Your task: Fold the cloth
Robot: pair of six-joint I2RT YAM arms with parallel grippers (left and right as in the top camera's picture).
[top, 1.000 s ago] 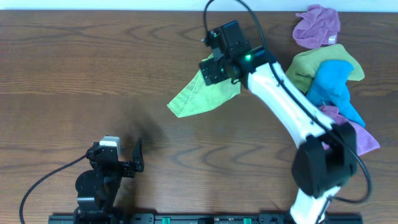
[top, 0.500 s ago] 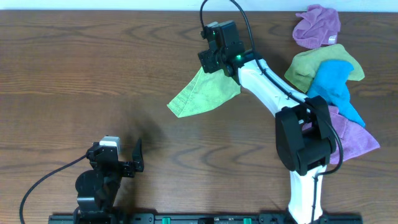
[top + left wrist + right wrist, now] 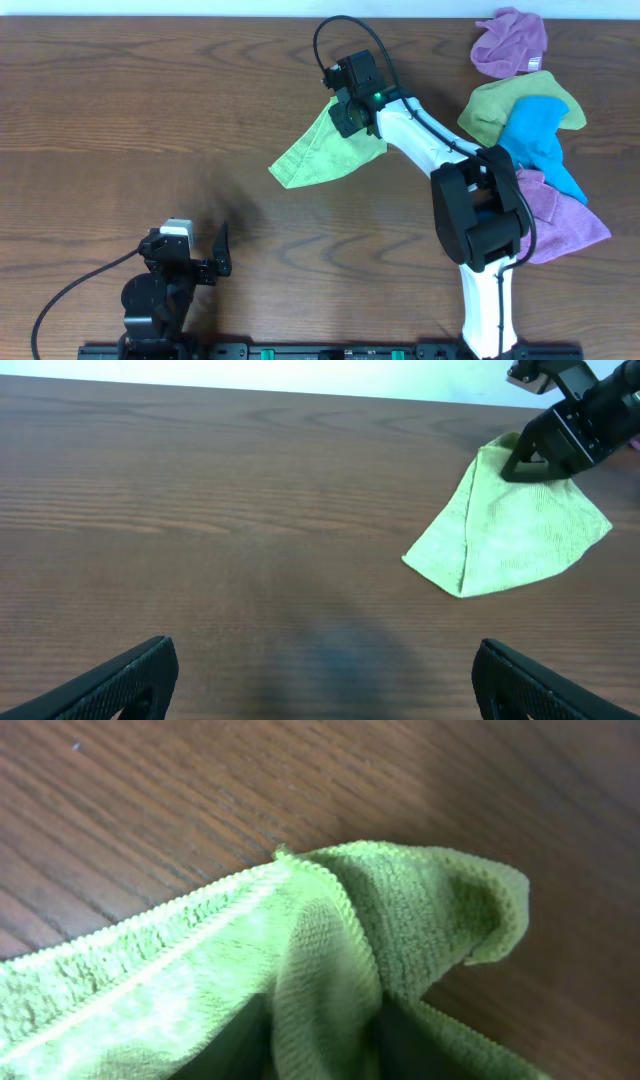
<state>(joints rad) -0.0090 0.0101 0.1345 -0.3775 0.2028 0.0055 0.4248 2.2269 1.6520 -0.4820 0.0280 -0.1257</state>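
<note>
The lime-green cloth (image 3: 325, 152) lies on the wooden table as a rough triangle, one layer doubled over. Its far corner sits under my right gripper (image 3: 345, 118). In the right wrist view a raised ridge of the cloth (image 3: 330, 940) shows close up, with the right gripper (image 3: 325, 1040) still closing on it. From the left wrist view the cloth (image 3: 510, 530) shows at the far right with the right gripper (image 3: 535, 455) on its top corner. My left gripper (image 3: 200, 252) rests open near the front left, with only bare table between its fingertips (image 3: 140, 670).
A pile of other cloths lies at the right: a purple one (image 3: 512, 40), an olive-green one (image 3: 495, 108), a blue one (image 3: 537, 140) and another purple one (image 3: 570, 220). The right arm (image 3: 470, 200) reaches across from the front edge.
The right gripper has come down onto the cloth's far corner and is closing on it, while the arm's elbow swung inward. The left arm has not moved.
</note>
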